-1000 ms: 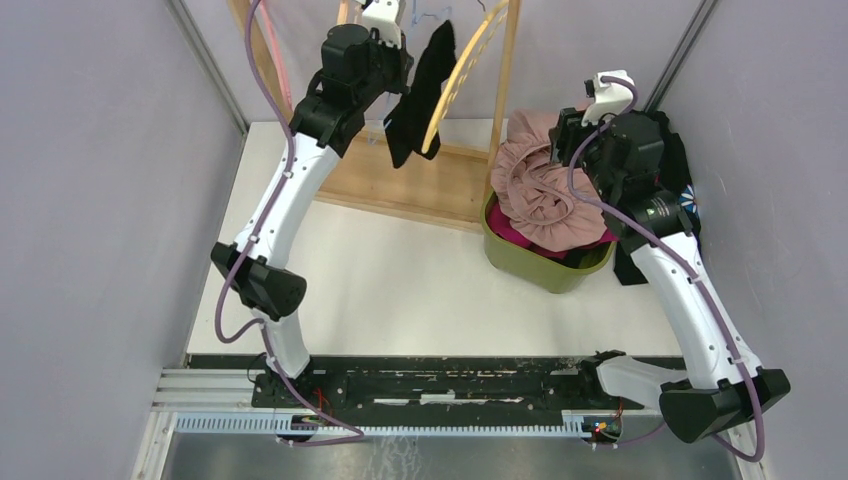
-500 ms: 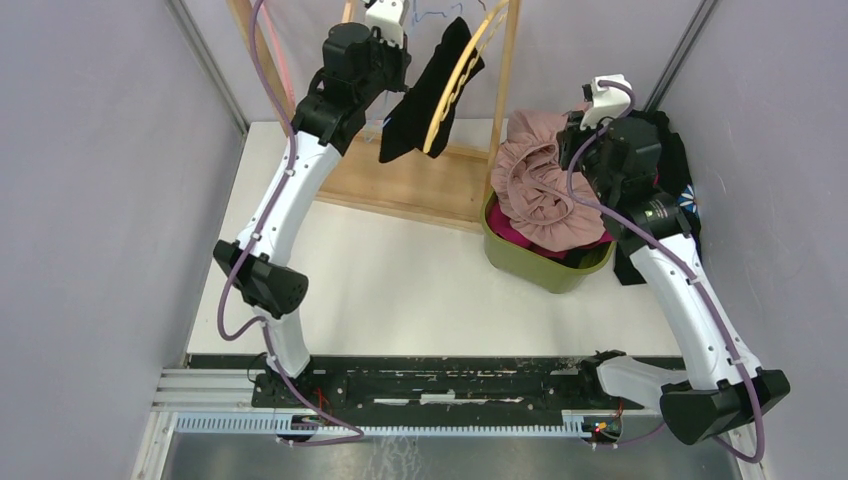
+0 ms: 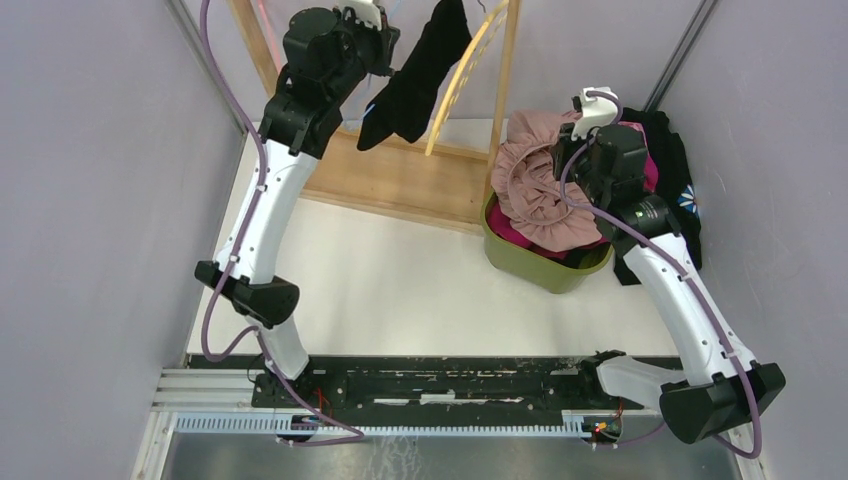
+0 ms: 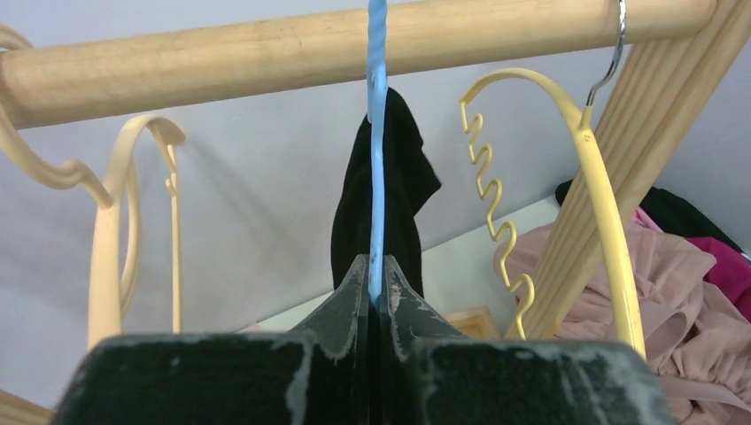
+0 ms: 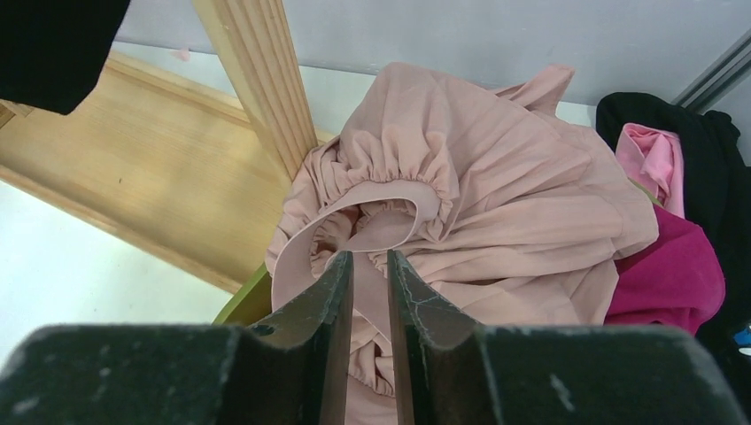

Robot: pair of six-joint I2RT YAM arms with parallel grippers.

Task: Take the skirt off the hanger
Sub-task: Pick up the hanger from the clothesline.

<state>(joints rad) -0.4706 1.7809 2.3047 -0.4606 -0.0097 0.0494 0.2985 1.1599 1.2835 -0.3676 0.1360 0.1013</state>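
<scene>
A black skirt drapes over a thin blue hanger that hooks on the wooden rail. My left gripper is shut on the blue hanger's lower part, with the skirt hanging just behind the fingertips. In the top view the left arm reaches up to the rack's top left. My right gripper hovers over a pink gathered garment heaped in the green basket. Its jaws stand a narrow gap apart, and pink fabric shows through the gap, with nothing clearly gripped.
A yellow wavy hanger hangs right of the blue one, a cream hanger to the left. The rack's slanted post and wooden base stand beside the basket. Black and magenta clothes lie at the far right.
The left arm has moved up and to the left with the hanger, swinging the black skirt leftwards. The right gripper's jaws have narrowed, and it has moved slightly lower over the pink pile.
</scene>
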